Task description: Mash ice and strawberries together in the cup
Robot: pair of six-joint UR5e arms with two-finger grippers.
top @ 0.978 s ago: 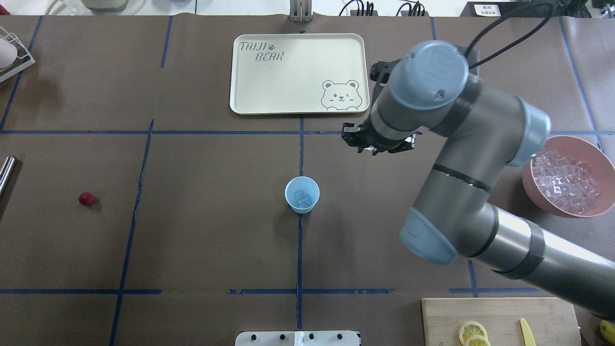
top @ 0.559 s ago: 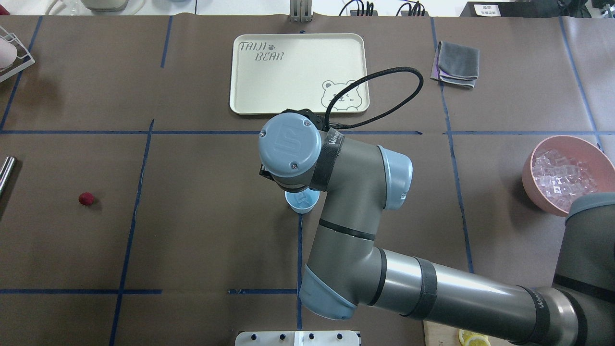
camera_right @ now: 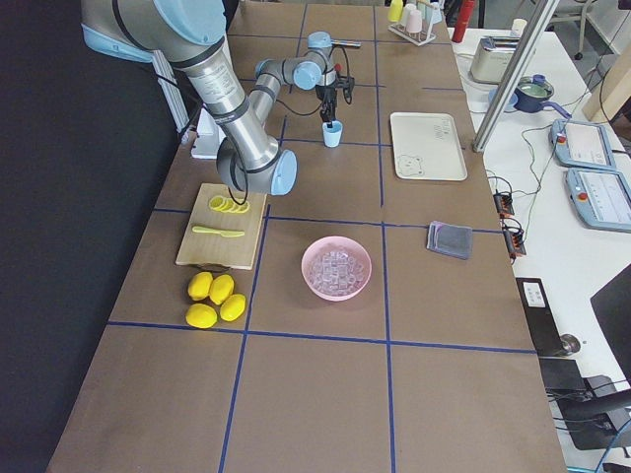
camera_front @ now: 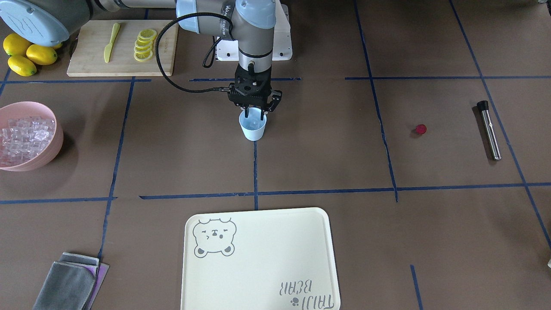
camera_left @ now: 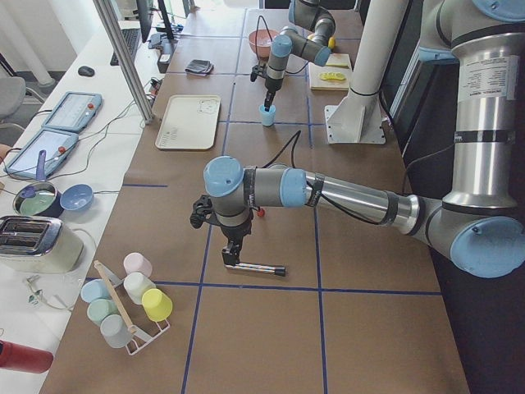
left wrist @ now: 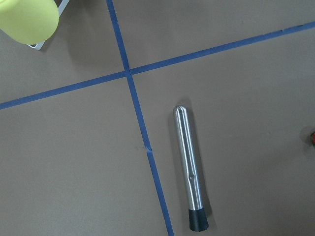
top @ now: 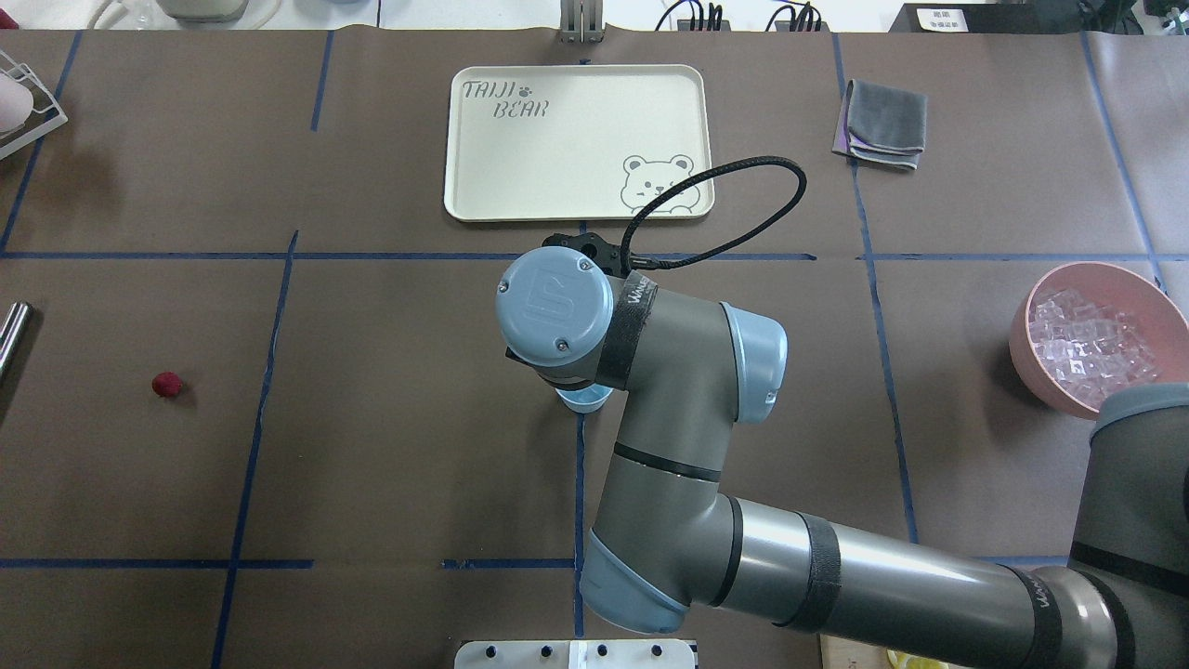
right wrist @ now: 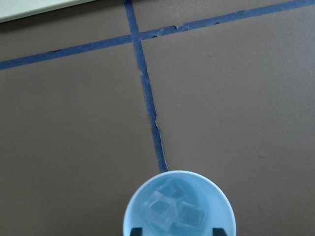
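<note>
The pale-blue cup (camera_front: 253, 129) stands at the table's middle with a few clear ice cubes (right wrist: 172, 209) inside. My right gripper (camera_front: 255, 115) hangs open right over the cup, its fingertips (right wrist: 216, 231) at the rim on either side. In the overhead view my right wrist hides most of the cup (top: 583, 401). The dark-red strawberry (top: 166, 384) lies alone far on the left side. My left gripper (camera_left: 233, 250) hovers over a steel muddler (left wrist: 191, 172); it is open.
A pink bowl (top: 1031, 358) full of ice sits at the right edge. A cream bear tray (top: 576, 139) lies behind the cup, with a grey cloth (top: 884, 121) to its right. Cutting board with lemon slices (camera_front: 144, 43), knife and whole lemons (camera_front: 26, 54) is near the robot's base.
My right arm has swung left from beside the tray to above the cup, then settled closer over it, so the wrist now hides most of the cup from overhead.
</note>
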